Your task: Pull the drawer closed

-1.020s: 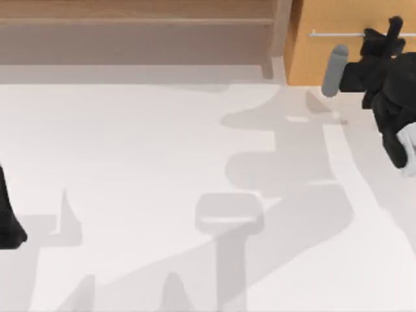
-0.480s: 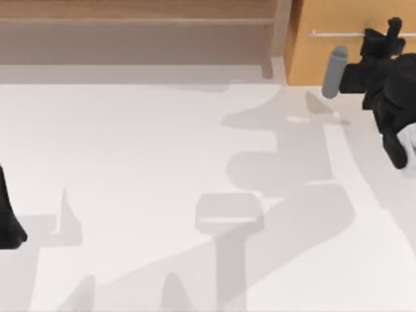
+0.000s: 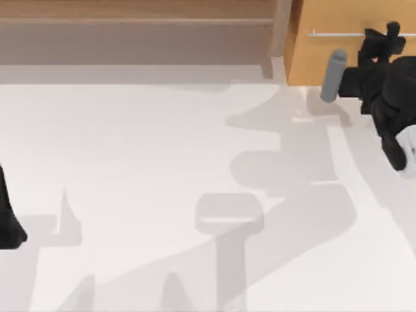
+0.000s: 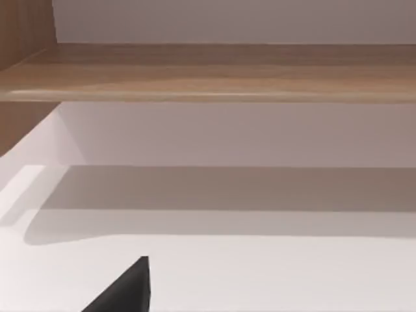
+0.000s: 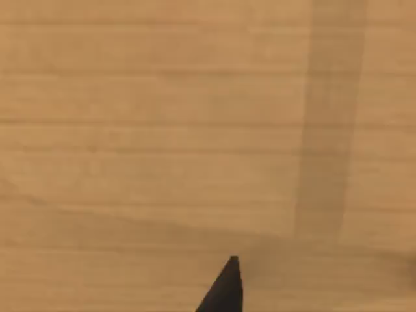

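The drawer (image 3: 312, 58) shows its orange-tan wooden front at the back right of the table, with a thin silver bar handle (image 3: 335, 34) running across it. My right gripper (image 3: 385, 38) is pressed up to the right part of that handle, its black wrist and a grey cylinder (image 3: 333, 77) trailing in front of the panel. In the right wrist view the drawer front (image 5: 162, 130) is very close. My left arm (image 3: 8, 214) stays parked at the table's left edge.
A darker brown wooden shelf unit (image 3: 136, 39) spans the back of the table left of the drawer, and its shelf board (image 4: 208, 71) appears in the left wrist view. The white tabletop (image 3: 130, 162) carries only arm shadows.
My right wrist and its grey cylinder have shifted slightly toward the table's near side. The drawer front and the left arm look unchanged.
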Motion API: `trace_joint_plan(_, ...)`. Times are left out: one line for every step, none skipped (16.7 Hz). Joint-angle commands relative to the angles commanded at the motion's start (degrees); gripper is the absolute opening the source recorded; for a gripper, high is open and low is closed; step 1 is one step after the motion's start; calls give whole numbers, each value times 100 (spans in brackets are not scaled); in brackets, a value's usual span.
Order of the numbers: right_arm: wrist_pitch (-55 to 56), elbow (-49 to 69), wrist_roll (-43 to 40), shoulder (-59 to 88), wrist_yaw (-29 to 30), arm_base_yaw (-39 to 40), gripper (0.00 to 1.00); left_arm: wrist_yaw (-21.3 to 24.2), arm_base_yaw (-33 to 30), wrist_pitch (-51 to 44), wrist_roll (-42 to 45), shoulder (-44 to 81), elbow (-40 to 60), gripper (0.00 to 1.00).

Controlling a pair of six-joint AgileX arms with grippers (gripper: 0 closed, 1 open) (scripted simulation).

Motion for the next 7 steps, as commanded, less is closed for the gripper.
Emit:
trace_joint_plan(0,0,0,0,0,0,98,0,0,0,0,0,0,100)
trace_joint_plan(0,0,0,0,0,0,100,0,0,0,0,0,0,100)
trace_joint_plan(0,0,0,0,0,0,100,0,0,0,0,0,0,100)
trace_joint_plan(0,0,0,0,0,0,100,0,0,0,0,0,0,100)
trace_joint_plan(0,0,0,0,0,0,100,0,0,0,0,0,0,100)
trace_joint_plan(0,0,0,0,0,0,100,0,0,0,0,0,0,100)
trace_joint_plan(0,0,0,0,0,0,100,0,0,0,0,0,0,100)
